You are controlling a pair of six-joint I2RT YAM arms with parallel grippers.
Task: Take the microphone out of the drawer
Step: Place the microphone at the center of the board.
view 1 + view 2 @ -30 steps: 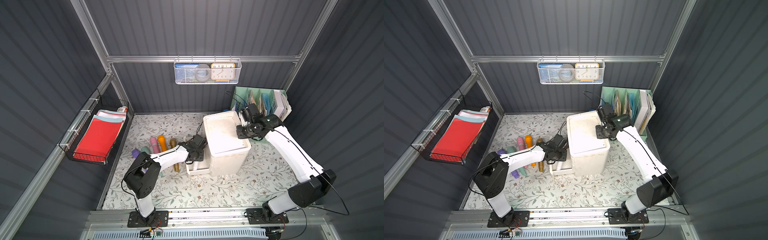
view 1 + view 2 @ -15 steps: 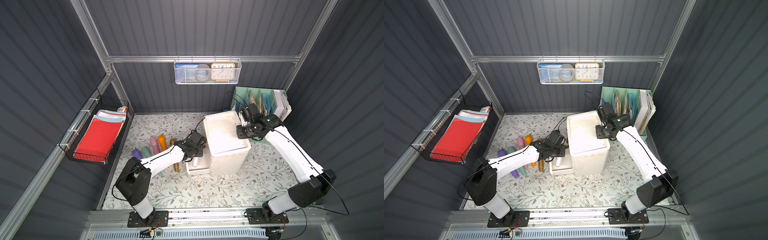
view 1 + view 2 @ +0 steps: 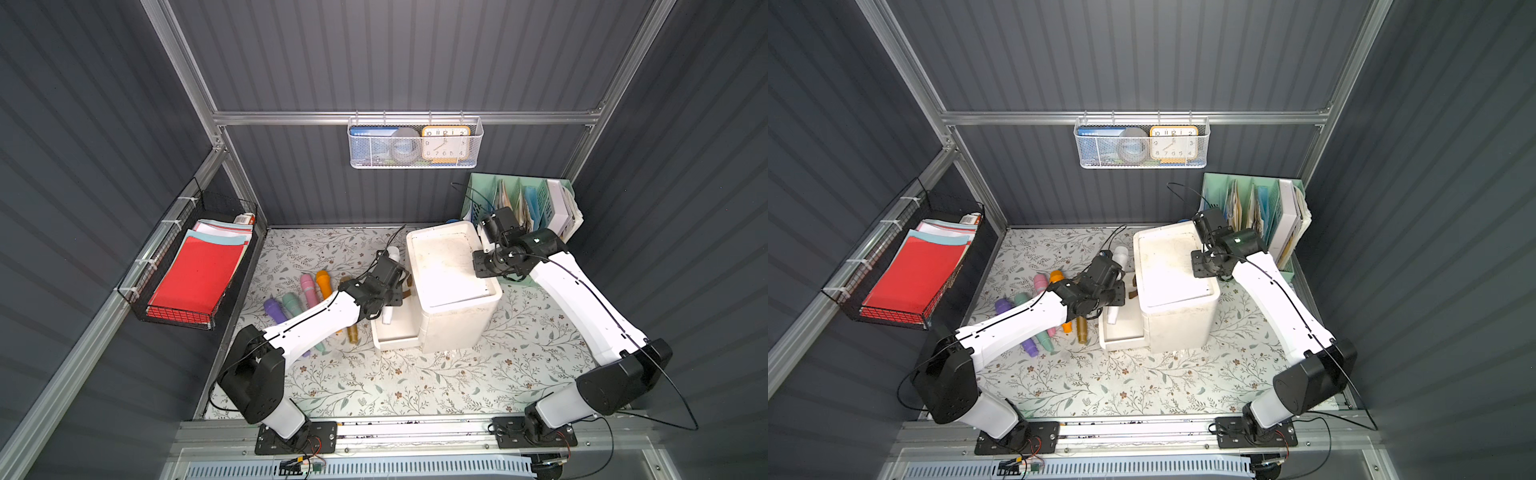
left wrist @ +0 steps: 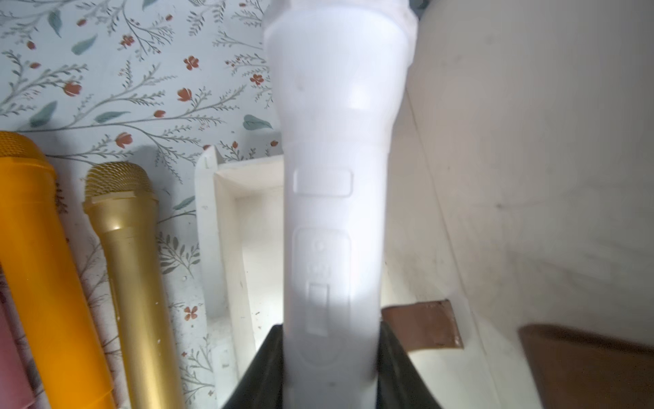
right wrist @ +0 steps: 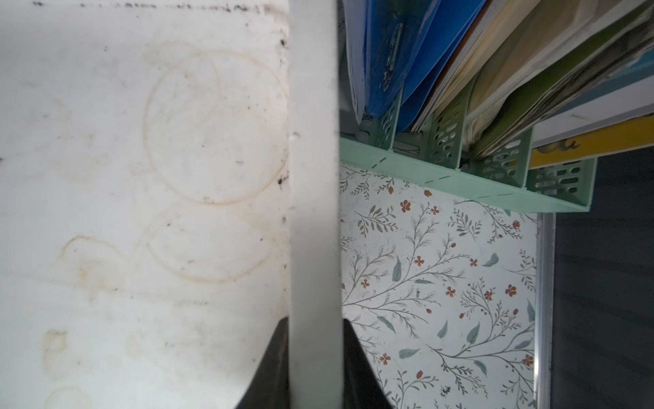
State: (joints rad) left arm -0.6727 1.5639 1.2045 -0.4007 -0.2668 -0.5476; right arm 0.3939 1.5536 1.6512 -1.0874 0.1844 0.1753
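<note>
My left gripper [image 3: 388, 286] [image 3: 1113, 286] [image 4: 331, 354] is shut on a white microphone [image 3: 392, 254] [image 3: 1120, 253] [image 4: 332, 141], gripping its handle. The microphone hangs over the open white drawer [image 3: 395, 338] [image 3: 1121, 338] [image 4: 226, 198], head toward the back wall. The drawer sticks out of a white drawer unit [image 3: 449, 270] [image 3: 1171, 270]. My right gripper [image 3: 482, 266] [image 3: 1198, 264] [image 5: 315, 354] is shut on the raised rim [image 5: 313, 177] of the unit's top.
Left of the drawer lie purple [image 3: 274, 309], green [image 3: 291, 303], pink [image 3: 308, 286], orange [image 3: 323, 282] [image 4: 32, 230] and gold [image 3: 353, 330] [image 4: 120, 230] microphones. A green file organiser [image 3: 523, 203] [image 5: 460, 170] stands behind the unit. Wire baskets hang on the back wall [image 3: 415, 141] and left wall [image 3: 191, 274].
My left arm has stretched out and risen, lifting the white microphone up from the drawer. The right arm has not moved.
</note>
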